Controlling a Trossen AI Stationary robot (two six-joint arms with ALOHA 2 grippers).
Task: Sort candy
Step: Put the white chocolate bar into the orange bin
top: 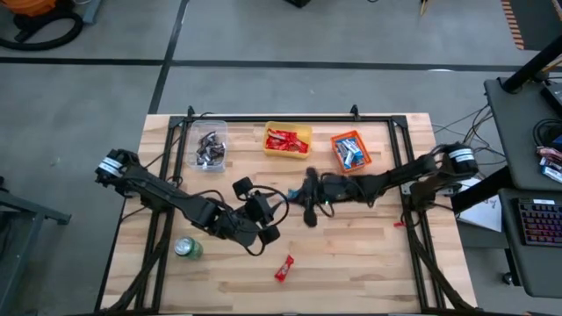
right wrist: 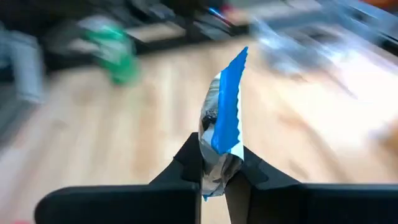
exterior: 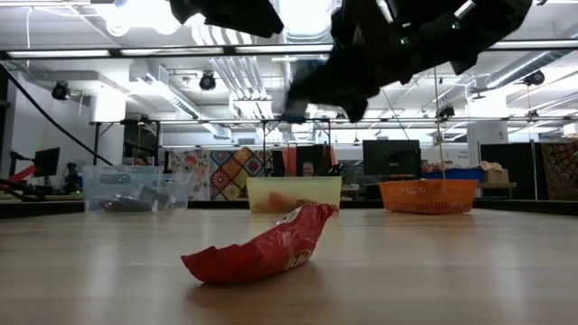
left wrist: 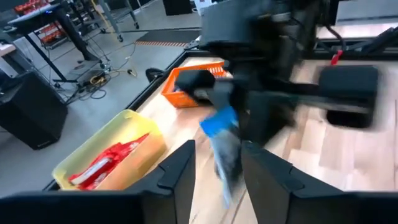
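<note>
Blue-and-white candy (right wrist: 222, 118): glossy wrapper, blue serrated edge, silver-white lower part; stands upright, pinched between the right gripper's (right wrist: 214, 163) clenched fingers, most of it projecting beyond the tips. It hangs just ahead of the left gripper's (left wrist: 217, 163) parted, empty fingers. Red candy (exterior: 262, 251): crumpled glossy wrapper, lying alone on the wooden table (top: 351, 263), apart from both grippers.

Three bins (top: 287, 140), one can (top: 187, 248)
</note>
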